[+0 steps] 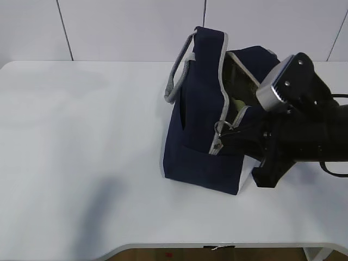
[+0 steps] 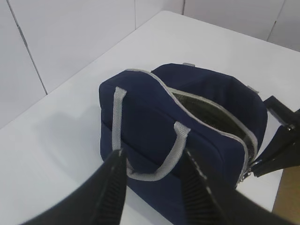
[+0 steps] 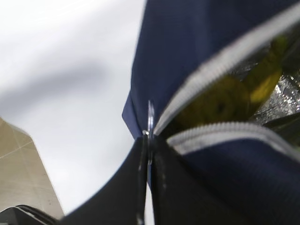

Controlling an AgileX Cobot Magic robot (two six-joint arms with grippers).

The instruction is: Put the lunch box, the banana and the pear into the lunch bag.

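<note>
My right pincer (image 3: 146, 154) was clamped shut on the ring pull (image 3: 150, 119) of the lunch bag (image 1: 201, 109), at the end of the zipper (image 3: 220, 63) nearest me, with the bag's mouth running away from my fingertips and gaping open. Just past the tips, inside the mouth, I saw yellow fruit (image 3: 220, 101) against the foil lining (image 3: 286, 98); I took it for the banana or pear but couldn't tell which, and the lunch box was not clearly visible, so presumably loaded. Judged step: zipping the bag closed. To do it well I needed to pull along the zipper line, not upward, keeping the pull flat so the ring didn't slip out, and watch that fruit didn't bulge into the teeth ahead of the slider. The bag looked tilted, leaning away from my right pincer, so a hard pull could drag or tip it; a steadying hold would help. My left pincer (image 2: 152, 180) hung half open, holding nothing, high above the table and well away from the bag, too far off to press down or grip it. Room: the table (image 1: 81, 136) beyond the bag on the far side from my right pincer was bare and wide; the table's front edge lay below, well apart, and the wall stood behind the bag.
</note>
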